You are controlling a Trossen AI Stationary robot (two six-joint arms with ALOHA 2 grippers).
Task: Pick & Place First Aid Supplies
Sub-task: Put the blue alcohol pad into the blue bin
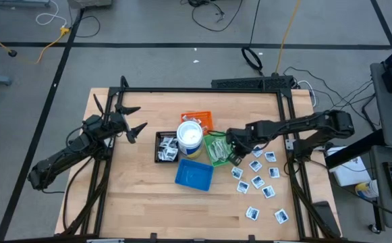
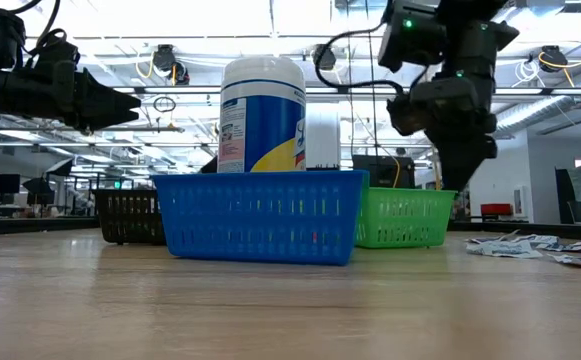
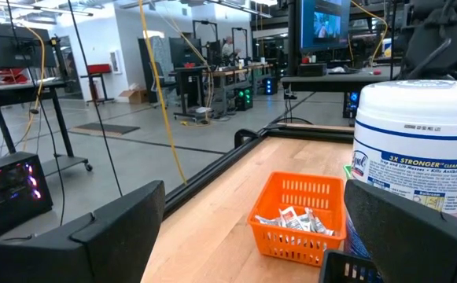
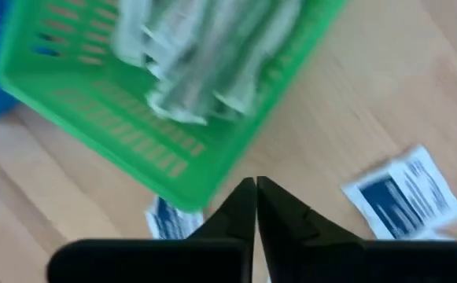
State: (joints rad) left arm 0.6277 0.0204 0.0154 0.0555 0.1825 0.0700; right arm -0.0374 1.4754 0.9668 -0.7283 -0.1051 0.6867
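Right arm: reaching in from the bench's [image 1: 148, 202] right edge, bent at the elbow, its right tool [image 1: 235, 152] hanging just off the green tray's [image 1: 217, 150] right side.
Right tool: its two dark fingers [image 4: 240, 208] are pressing tip to tip, gripping nothing, pointing down at bare wood beside the green tray's corner.
Left arm: waiting well to the left of the green tray, stretched across the bench's left frame rail.
Left tool [image 1: 132, 120]: standing wide, fingers spread apart and holding nothing.
White packets [image 1: 258, 182]: lying flat and scattered over the wood to the right of and below the green tray, small squares with dark-blue print; one [image 4: 407, 195] is sitting near the shut fingertips, another [image 4: 171, 218] is peeking out from under the green tray's edge.
Wrapped strips [image 4: 204, 55]: piling up inside the green tray, narrow and pale grey-white, lying roughly side by side.
Orange tray [image 3: 299, 216]: sitting behind the green tray's left side, carrying a few small packets.
Black tray [image 1: 166, 146]: resting to the left of the green tray, beyond the tub, with white packets inside.
Blue tray [image 1: 194, 174]: lying just left of and below the green tray.
White tub [image 1: 189, 137]: standing upright just left of the green tray, among the trays.
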